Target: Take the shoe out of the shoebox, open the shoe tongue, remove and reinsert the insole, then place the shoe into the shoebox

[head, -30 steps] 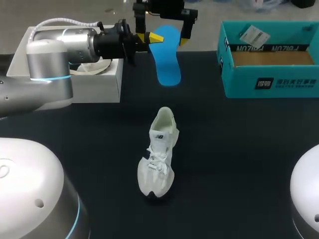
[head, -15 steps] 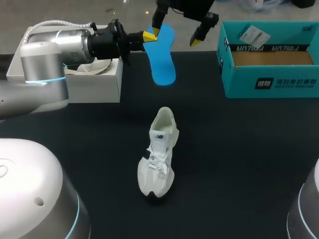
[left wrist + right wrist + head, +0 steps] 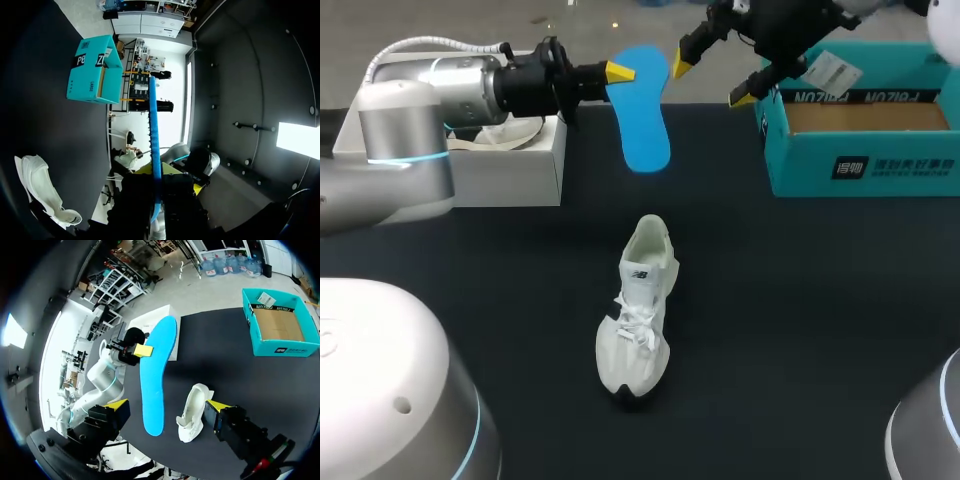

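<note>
1. Head view: our left arm (image 3: 410,110) comes in from the upper left. The left jaws are pinched shut on the edge of the blue insole (image 3: 645,115), which hangs at the upper middle of the frame. The right jaws stand wide open and empty just beside the upper left corner of the teal shoebox (image 3: 860,170). The white shoe (image 3: 638,315) sits on the tabletop (image 3: 800,300) at mid-frame, well apart from both. With the insole out, we judge that reinserting it is the step in hand.
2. Left wrist view: the insole (image 3: 153,135) shows edge-on, a thin blue strip running out from between the left jaws, which grip it from both sides. The shoe (image 3: 42,192) lies off to one side, the shoebox (image 3: 92,70) farther ahead.
3. Right wrist view: nothing sits between the wide-spread right jaws, with insole (image 3: 157,375) and shoe (image 3: 194,410) ahead of them. Next, we think, the insole must come down toe-first into the shoe's opening, perhaps with the right jaws steadying the shoe. The white box (image 3: 510,165) and the shoebox flank that path without blocking it.
</note>
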`<state>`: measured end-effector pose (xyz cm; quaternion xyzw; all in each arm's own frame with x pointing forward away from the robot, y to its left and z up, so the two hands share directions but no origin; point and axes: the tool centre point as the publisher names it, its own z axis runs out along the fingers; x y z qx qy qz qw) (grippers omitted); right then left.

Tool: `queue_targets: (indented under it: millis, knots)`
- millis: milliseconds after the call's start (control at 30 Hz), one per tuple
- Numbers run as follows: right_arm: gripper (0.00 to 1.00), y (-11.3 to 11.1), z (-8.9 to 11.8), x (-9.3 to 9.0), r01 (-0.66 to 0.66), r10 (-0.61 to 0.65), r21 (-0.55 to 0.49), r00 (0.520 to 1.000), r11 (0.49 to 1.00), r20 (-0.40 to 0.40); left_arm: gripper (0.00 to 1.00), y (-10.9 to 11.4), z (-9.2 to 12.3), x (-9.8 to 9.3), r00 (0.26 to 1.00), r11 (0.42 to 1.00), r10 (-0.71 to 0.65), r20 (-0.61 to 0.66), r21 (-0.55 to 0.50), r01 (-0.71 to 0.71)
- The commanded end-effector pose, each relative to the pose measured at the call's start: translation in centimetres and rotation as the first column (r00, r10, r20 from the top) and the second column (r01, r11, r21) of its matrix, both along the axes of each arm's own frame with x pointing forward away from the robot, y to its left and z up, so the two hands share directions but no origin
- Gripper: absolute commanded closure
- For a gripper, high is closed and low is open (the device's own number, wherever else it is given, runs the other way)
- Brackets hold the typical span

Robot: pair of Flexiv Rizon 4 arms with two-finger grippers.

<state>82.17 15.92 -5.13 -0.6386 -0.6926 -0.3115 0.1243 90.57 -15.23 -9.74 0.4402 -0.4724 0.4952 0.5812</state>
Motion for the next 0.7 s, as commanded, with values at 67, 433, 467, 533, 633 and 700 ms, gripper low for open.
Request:
queue_targets:
  millis: [67, 433, 467, 533, 633, 700]
  knots:
    - [0.00, -0.5, -0.6, -0.1, -0.078, 0.076, 0.279, 0.997, 0.957, 0.018, 1.00, 0.2, 0.6, -0.5, 1.000, 1.000, 0.017, 0.022, -0.027, -0.016]
    - [0.00, -1.7, -3.9, 0.2, -0.129, 0.062, 0.794, 0.991, 0.594, 0.114, 1.00, 0.8, 1.8, -1.0, 0.999, 0.998, 0.027, 0.041, -0.059, -0.025]
    - [0.00, -1.9, -4.0, 0.3, -0.126, 0.066, 0.817, 0.992, 0.562, 0.108, 1.00, 0.8, 1.9, -1.1, 0.999, 0.998, 0.022, 0.040, -0.057, -0.020]
    - [0.00, -2.2, -4.1, 0.6, -0.129, 0.071, 0.857, 0.992, 0.499, 0.108, 1.00, 0.7, 1.9, -1.3, 0.999, 0.998, 0.016, 0.039, -0.057, -0.013]
    - [0.00, -2.7, -3.5, 0.8, -0.146, 0.085, 0.902, 0.989, 0.406, 0.122, 1.00, 0.7, 1.9, -1.4, 0.999, 0.998, 0.012, 0.036, -0.054, -0.010]
    - [0.00, -2.8, -2.9, 0.9, -0.165, 0.101, 0.920, 0.985, 0.356, 0.138, 1.00, 0.8, 1.9, -1.4, 0.999, 0.999, 0.014, 0.034, -0.052, -0.013]
